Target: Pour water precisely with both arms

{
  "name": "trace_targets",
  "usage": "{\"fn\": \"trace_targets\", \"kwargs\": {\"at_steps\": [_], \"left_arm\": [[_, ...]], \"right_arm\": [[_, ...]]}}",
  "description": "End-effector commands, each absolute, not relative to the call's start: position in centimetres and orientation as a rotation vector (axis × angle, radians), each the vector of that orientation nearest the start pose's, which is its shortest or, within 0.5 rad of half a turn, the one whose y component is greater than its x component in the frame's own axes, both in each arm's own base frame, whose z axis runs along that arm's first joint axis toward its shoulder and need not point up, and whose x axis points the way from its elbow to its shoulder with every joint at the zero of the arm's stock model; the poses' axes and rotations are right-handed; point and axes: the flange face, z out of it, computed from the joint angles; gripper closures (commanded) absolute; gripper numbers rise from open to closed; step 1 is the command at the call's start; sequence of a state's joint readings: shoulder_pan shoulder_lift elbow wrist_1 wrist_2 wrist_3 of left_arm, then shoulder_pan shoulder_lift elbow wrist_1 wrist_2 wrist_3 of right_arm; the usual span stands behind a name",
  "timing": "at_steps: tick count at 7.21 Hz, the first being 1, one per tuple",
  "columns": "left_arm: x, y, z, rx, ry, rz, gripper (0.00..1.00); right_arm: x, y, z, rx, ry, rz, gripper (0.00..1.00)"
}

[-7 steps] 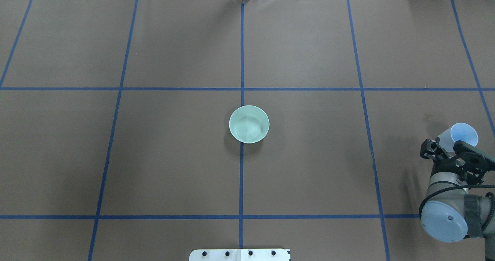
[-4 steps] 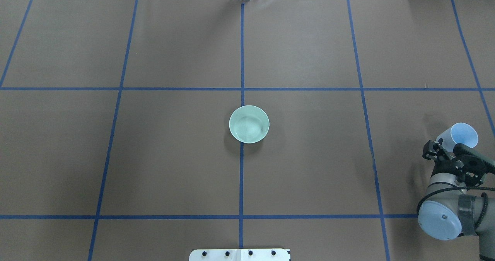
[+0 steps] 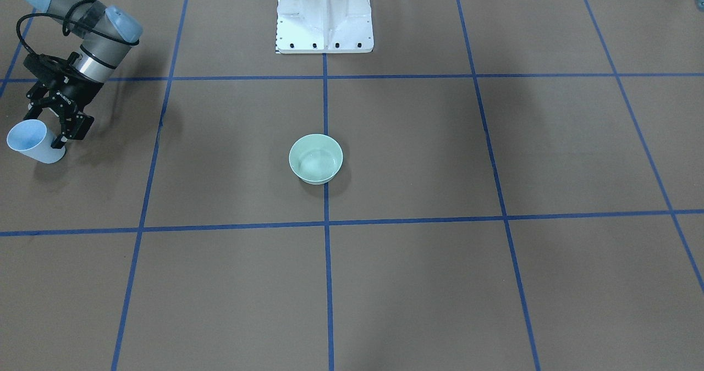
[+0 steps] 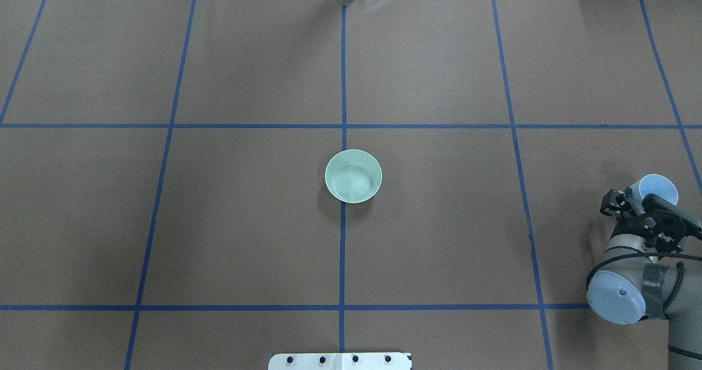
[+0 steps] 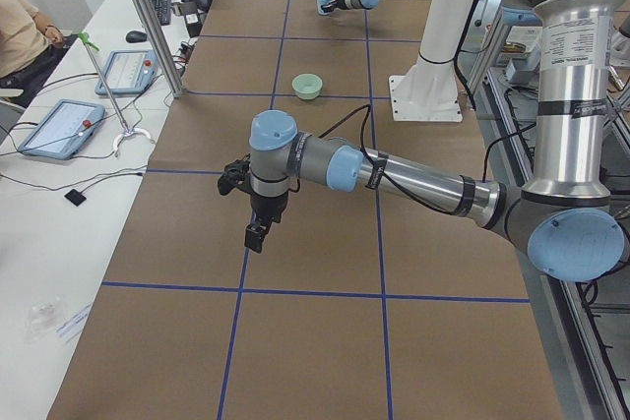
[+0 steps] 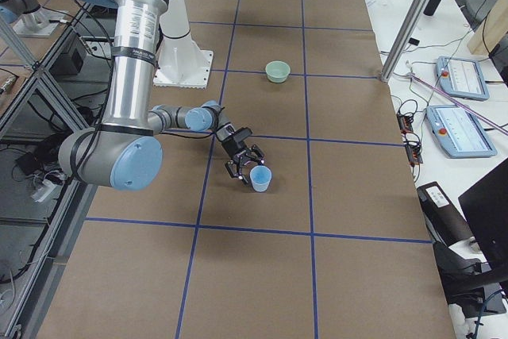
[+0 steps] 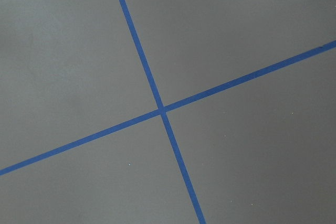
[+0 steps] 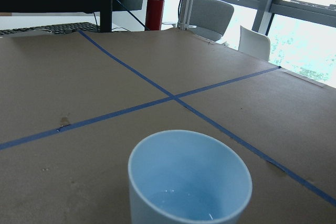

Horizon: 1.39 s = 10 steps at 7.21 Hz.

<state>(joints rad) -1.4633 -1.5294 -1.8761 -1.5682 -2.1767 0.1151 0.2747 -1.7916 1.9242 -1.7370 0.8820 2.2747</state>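
We find the right gripper [image 4: 636,208] low over the table [image 4: 439,249] at its far right end, reached there by the right arm [image 4: 630,288]. Its jaws are parted, with one black finger on each side of the pale blue cup [image 4: 658,189]. We cannot make out from any view whether the fingers touch the cup's wall, so we do not call it grasped. The cup stands upright on the brown covering. In the right wrist view the water [image 8: 173,203] lies at the bottom of the cup, showing only as a few faint white glints. The mint green bowl [image 4: 353,176] sits at the middle of the table on the centre blue tape line [image 4: 343,74], well apart from the cup and directly out from the white pedestal [image 3: 324,14]. The left arm [image 5: 394,169] stretches out over the left end of the table, and the left gripper [image 5: 254,237] hangs above the covering with its fingers pointing down near a crossing of tape lines. We see that gripper only in the left side view, so we cannot tell whether it is released or clenched. We see nothing in it.
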Motion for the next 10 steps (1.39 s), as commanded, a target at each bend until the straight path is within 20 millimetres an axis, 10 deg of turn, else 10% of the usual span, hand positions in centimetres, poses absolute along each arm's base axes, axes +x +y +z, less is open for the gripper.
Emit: {"fn": "trace_targets", "kwargs": {"at_steps": [1, 7, 10], "left_arm": [[-2.5, -48.4, 53.8, 0.256, 0.603, 0.295, 0.00], [-2.5, -48.3, 53.9, 0.255, 0.603, 0.294, 0.00], [-2.4, -48.4, 53.9, 0.254, 0.604, 0.296, 0.00]], "right_arm": [[-31.5, -30.7, 61.3, 0.712, -0.091, 0.945, 0.00], [-30.3, -31.5, 64.1, 0.725, -0.024, 0.951, 0.09], [-30.0, -31.9, 64.1, 0.744, -0.024, 0.954, 1.00]]}}
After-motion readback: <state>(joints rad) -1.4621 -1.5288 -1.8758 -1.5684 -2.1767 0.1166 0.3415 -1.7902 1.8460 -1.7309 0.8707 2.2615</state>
